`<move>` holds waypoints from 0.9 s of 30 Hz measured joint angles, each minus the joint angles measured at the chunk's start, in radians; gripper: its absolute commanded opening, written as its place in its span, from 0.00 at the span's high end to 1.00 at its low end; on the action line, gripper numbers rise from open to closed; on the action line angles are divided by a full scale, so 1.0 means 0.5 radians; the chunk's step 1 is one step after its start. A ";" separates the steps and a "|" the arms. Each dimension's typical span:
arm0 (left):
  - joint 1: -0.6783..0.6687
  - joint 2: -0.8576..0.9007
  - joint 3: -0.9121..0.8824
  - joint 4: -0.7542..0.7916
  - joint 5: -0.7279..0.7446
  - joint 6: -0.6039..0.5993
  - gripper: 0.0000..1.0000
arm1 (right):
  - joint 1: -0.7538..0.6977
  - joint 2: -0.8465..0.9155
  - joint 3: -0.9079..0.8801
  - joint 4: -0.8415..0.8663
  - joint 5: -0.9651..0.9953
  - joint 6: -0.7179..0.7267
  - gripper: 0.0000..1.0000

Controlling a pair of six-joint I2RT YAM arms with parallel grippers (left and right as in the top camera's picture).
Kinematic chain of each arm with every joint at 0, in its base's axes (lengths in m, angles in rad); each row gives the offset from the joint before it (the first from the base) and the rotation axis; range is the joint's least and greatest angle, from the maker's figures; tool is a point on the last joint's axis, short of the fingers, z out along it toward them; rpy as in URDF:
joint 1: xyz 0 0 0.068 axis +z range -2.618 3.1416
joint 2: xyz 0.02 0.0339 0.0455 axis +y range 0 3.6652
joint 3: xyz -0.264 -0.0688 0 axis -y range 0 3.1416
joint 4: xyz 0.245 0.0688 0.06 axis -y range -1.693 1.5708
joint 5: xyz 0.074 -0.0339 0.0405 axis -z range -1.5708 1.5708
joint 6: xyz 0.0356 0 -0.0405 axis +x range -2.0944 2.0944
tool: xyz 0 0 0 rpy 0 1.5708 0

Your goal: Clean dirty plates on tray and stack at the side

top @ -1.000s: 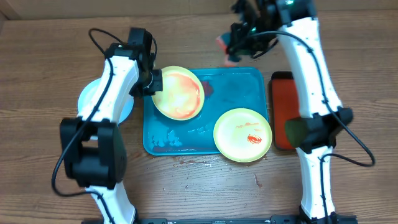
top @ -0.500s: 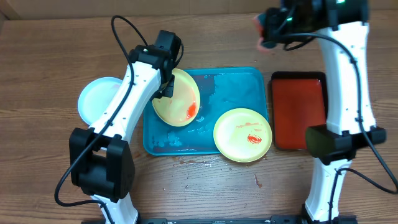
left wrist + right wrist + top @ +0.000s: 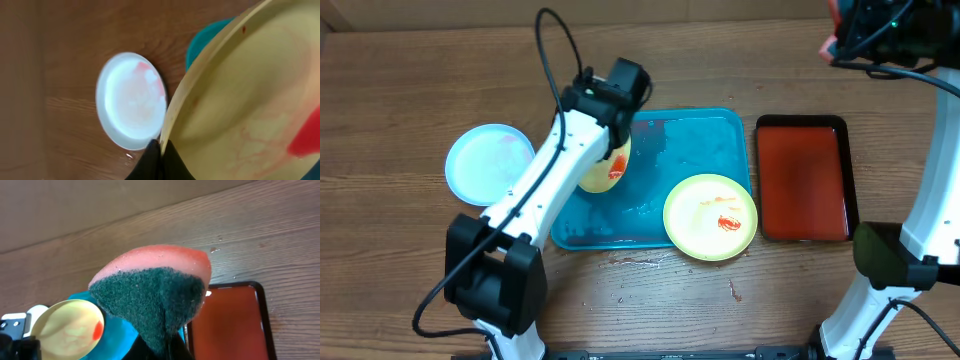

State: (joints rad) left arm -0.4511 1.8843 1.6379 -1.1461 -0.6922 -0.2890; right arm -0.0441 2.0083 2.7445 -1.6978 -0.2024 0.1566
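The left gripper [image 3: 159,150] has tipped the sauce-smeared yellow-green plate [image 3: 605,172] on edge, clenched on its rim, the turquoise tray [image 3: 705,150] below its fingers, while the right gripper [image 3: 162,347], squeezing a sponge [image 3: 150,290], has swung away

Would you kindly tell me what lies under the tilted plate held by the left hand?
Beneath the tilted plate lies the wet blue tray; the left arm hides the tray's left edge there.
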 measured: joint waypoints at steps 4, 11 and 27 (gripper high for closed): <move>-0.144 -0.054 0.013 -0.002 -0.289 -0.068 0.96 | -0.037 -0.005 -0.107 0.002 0.001 0.001 0.96; -0.359 -0.066 0.021 0.108 -0.803 -0.129 0.96 | -0.076 -0.005 -0.387 0.001 0.107 0.000 0.96; -0.423 -0.066 0.024 0.288 -1.170 -0.153 0.96 | -0.081 0.008 -1.589 0.367 0.280 0.001 0.96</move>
State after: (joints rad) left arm -0.6624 1.8515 1.6501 -1.0019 -1.2770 -0.3653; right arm -0.0845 2.0121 1.9499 -1.5143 -0.0624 0.1570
